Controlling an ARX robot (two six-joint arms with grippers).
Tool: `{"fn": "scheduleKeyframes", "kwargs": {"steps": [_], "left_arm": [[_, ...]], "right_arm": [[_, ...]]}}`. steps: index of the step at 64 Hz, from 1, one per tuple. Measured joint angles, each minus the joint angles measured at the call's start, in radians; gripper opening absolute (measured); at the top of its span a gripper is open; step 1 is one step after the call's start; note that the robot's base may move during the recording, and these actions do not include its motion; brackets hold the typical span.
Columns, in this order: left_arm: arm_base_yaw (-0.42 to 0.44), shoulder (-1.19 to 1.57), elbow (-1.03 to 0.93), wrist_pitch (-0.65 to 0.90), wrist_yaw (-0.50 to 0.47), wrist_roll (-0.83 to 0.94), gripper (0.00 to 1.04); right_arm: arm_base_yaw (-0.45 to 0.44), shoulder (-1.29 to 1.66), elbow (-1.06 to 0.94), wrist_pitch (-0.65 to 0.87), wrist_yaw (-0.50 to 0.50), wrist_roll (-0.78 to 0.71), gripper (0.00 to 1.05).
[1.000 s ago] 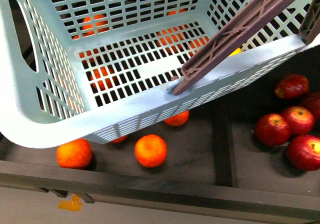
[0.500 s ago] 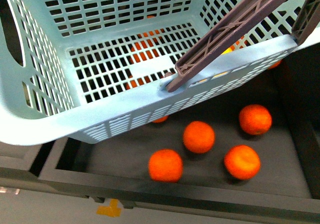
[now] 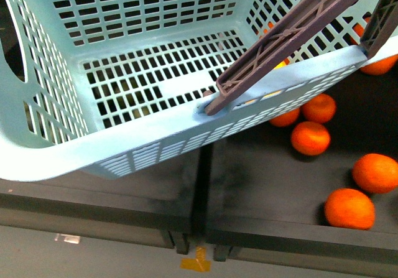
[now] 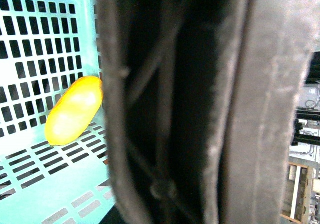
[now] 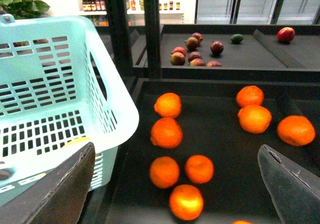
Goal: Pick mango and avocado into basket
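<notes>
Since a second ago the red apples have left the front view and the oranges (image 3: pixel 310 137) have slid right, so the rig is travelling left along the shelf (image 3: pixel 249 172). The mango (image 4: pixel 74 109) lies inside the basket (image 3: pixel 155 135). No avocado is confirmed in view, so that pick remains. Right claw (image 5: pixel 176 148): wide, empty. Left claw: closed on the basket handle (image 4: pixel 165 103), which blocks its view.

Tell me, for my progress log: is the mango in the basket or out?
In. The left wrist view shows the mango lying on the slotted floor of the basket.
</notes>
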Motion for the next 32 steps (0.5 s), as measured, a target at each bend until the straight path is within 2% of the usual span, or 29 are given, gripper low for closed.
{"fn": "scheduleKeyframes", "kwargs": {"steps": [32], "left_arm": [[0.002,0.000,0.000,0.000,-0.004,0.002,0.14]], "right_arm": [[0.000,0.000,0.000,0.000,0.000,0.000,0.96]]}}
